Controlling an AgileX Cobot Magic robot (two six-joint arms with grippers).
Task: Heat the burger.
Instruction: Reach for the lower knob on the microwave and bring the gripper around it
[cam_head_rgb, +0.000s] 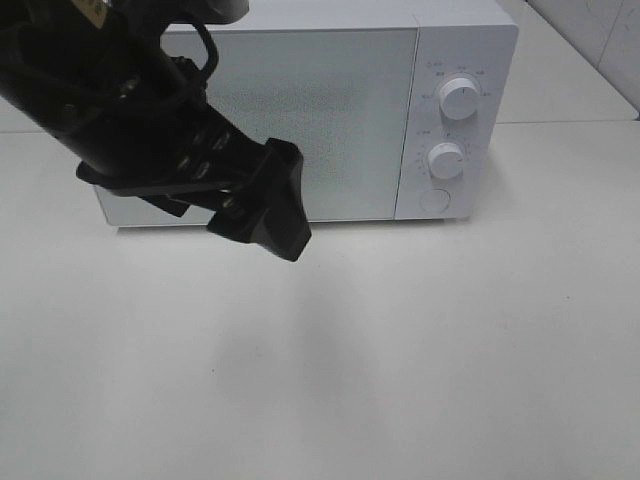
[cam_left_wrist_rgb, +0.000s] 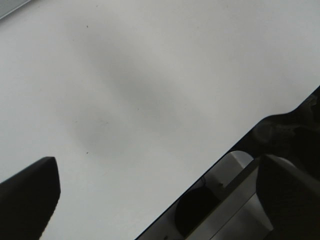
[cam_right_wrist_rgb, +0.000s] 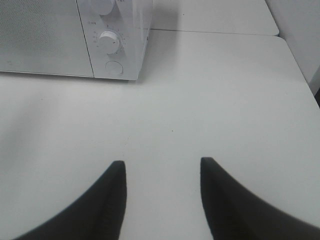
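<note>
No burger shows; whether it sits inside the shut microwave (cam_head_rgb: 340, 110) cannot be told. The left gripper (cam_left_wrist_rgb: 157, 167) hangs wide and empty at 10 o'clock; the right gripper (cam_right_wrist_rgb: 161, 162) is half-spread and empty. Next, likely, turn the timer knob (cam_head_rgb: 446, 160) at 2 o'clock.

**Surface finishes of the white box-shaped microwave oven (cam_head_rgb: 465, 40) and its surroundings.**
Casing smooth, plastic or painted metal, faintly satin. Pale door panel (cam_head_rgb: 320, 120) finely dot-textured. Round white upper knob (cam_head_rgb: 458, 97) and lower knob (cam_head_rgb: 446, 160) smooth plastic with slight gloss. White tabletop (cam_head_rgb: 420, 360) smooth and matt. Right gripper's black fingers (cam_right_wrist_rgb: 100, 210) matt, plastic in look.
</note>
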